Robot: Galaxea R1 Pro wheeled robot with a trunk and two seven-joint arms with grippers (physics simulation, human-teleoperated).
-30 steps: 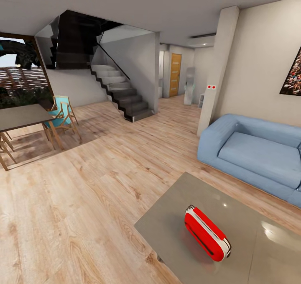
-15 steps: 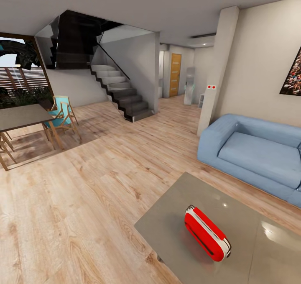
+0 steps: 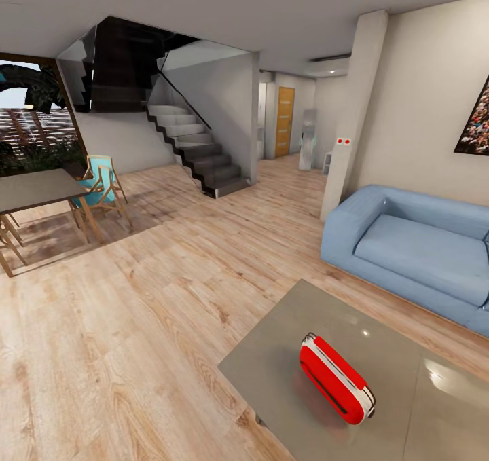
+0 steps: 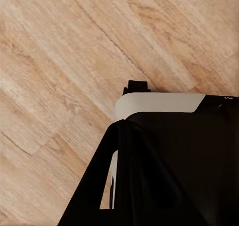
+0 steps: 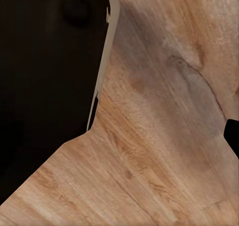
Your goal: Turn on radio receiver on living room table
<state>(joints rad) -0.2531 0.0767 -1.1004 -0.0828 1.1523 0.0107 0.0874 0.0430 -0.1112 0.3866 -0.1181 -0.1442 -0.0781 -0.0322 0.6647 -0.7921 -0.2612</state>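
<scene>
Jaws seemingly unseen, red radio receiver (image 3: pixel 337 378) on table (image 3: pixel 272 359)

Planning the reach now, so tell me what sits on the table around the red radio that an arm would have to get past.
Nothing visible does. The radio lies alone on the glossy table, with bare tabletop all around it. The sofa stands apart, beyond the table's far edge. Both wrist cameras look at the wood floor, so the path from either end effector cannot be judged.

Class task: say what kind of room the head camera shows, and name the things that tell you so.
Most likely an open-plan living room in a home: a blue sofa, a low table bearing a red radio, and a staircase behind.
</scene>
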